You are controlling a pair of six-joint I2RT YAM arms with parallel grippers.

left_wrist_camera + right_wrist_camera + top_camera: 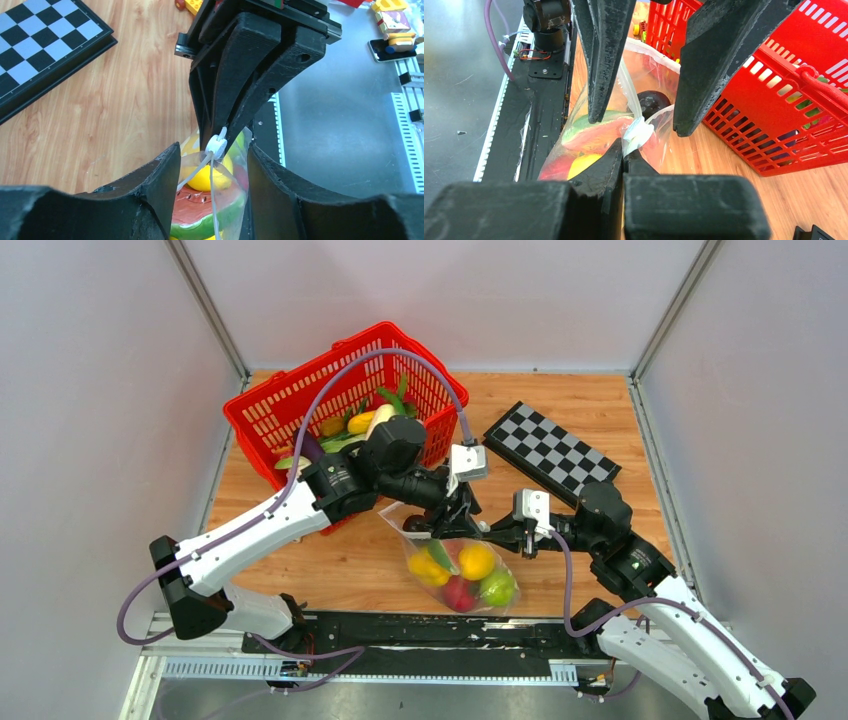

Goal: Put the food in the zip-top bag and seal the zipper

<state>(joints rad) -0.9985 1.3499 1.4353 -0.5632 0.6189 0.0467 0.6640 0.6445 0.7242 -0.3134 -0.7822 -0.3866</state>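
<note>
Only the top camera gives me the whole zip-top bag (440,540), hanging above the wooden counter (340,565) between the arms, with yellow, red and green toy fruit (476,562) inside. The wrist cameras show the grip. My right fingers (599,167) pinch tight on the bunched white zipper (636,134). My left fingers (150,190) stand half apart, straddling the clear, crinkled film.
</note>
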